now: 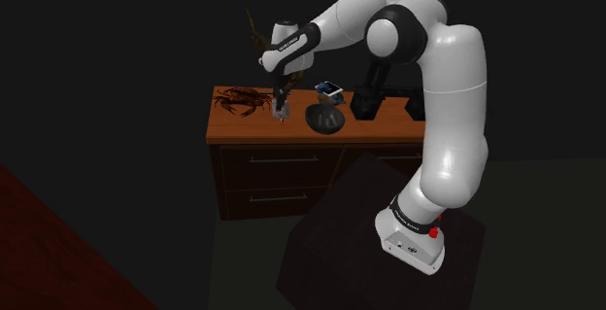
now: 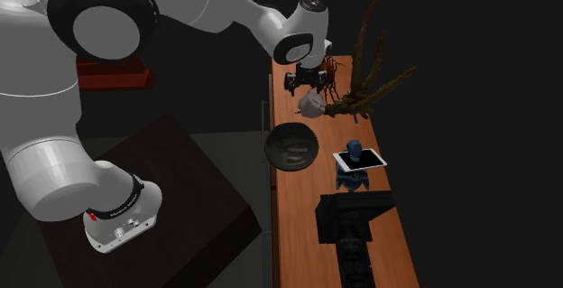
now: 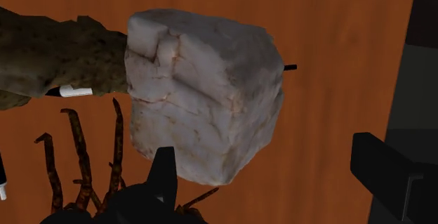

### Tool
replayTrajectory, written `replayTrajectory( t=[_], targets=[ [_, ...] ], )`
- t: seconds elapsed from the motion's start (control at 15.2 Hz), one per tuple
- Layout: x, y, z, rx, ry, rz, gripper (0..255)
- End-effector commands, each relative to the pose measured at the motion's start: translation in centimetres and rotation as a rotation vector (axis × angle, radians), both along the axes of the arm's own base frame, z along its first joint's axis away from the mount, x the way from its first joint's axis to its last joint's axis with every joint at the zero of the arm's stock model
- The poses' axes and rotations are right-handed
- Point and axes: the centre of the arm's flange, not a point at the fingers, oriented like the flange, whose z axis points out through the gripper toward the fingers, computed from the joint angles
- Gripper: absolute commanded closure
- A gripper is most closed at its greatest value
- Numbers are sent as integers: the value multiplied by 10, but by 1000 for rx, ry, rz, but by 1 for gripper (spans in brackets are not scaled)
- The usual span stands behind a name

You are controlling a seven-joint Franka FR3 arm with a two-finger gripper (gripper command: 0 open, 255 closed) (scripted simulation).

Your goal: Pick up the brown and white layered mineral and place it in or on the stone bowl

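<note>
The step in hand is the reach for the mineral [image 3: 203,103]; it is not yet grasped. The gripper [image 3: 263,149] hangs low over the top of the dresser [image 1: 231,125], and its fingers [image 3: 163,177] stand wide apart. In the wrist view one finger is at the edge of the stone and the other is well apart from it, so the stone is not centred between them.

The mineral is a pale block, white with faint pinkish veins. It lies on the wooden top just beside a rough branch [image 2: 370,88]. A crab [image 1: 243,99] is near it, on the shoulder view's left. The dark bowl [image 2: 291,144] stands near the gripper on the shoulder view's right, at the near edge of the top, and it looks empty.

I judge that the next move calls for a small sideways shift to centre the stone. Then the gripper should descend and close on two flatter sides, without catching the branch. After this come a short lift and a carry to the bowl.
</note>
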Motion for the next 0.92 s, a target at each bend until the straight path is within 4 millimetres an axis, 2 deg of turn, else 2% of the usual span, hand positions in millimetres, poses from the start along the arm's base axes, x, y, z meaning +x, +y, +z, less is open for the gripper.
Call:
replayTrajectory(
  t=[0.0,0.13,0.59,0.66,0.86],
  targets=[
    [1,0,-10,0,-1,1,0],
    [1,0,-18,0,-1,1,0],
    [2,0,-18,0,-1,1,0],
    [2,0,-17,0,-1,1,255],
    [2,-2,-17,0,-1,1,255]
  ],
)
